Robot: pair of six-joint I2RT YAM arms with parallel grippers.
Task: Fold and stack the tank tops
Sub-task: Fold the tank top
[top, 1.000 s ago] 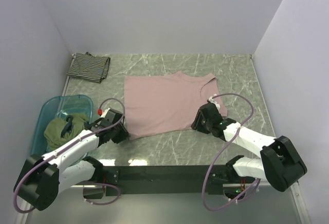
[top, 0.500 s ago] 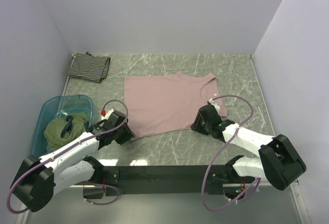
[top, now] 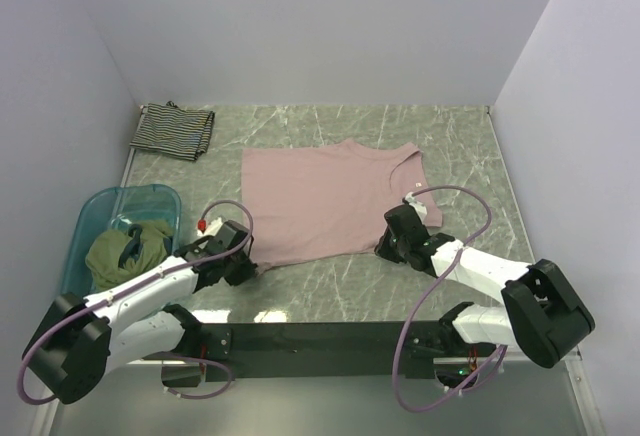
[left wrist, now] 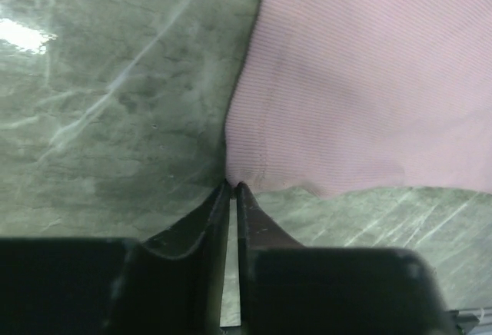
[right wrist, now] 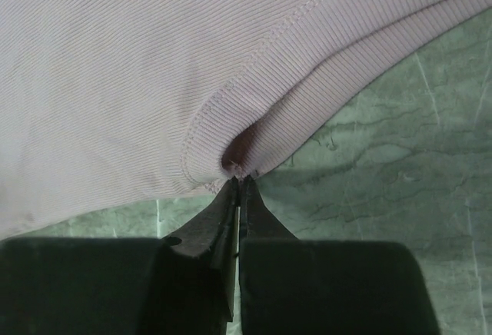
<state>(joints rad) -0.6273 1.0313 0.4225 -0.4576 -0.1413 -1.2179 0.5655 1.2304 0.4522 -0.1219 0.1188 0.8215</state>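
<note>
**Left gripper** [top: 246, 267] [left wrist: 232, 188]: low over the table [top: 330, 291], toward the near edge, left of centre. The jaws are drawn almost together, with only a thin slit between them. The tips pinch the near-left corner of the pink top [top: 325, 201] [left wrist: 369, 81], right at its hem. In the left wrist view the cloth lies flat beyond the tips, with bare marble to the left of it and below it.

**Right gripper** [top: 383, 249] [right wrist: 241, 181]: low over the table, right of centre, level with the left one. The jaws are pressed together on the near-right corner of the pink top [right wrist: 115, 66]. In the right wrist view the stitched hem puckers into a small fold right at the tips.

**Pink top**: spread flat in the middle of the table, its front and back layers one on the other. The neckline faces the right edge. Both near corners are in the grippers.

**Striped top** [top: 173, 131]: black and white, folded into a small bundle in the far left corner of the table, well apart from the pink top.

**Tub** [top: 150, 194]: translucent blue, at the left edge of the table toward the near side, just beside the left arm.

**Contents of the tub**: the olive top [top: 125, 251], bunched up and unfolded, filling the near part. A dark strap or edge shows on top of the heap.
</note>
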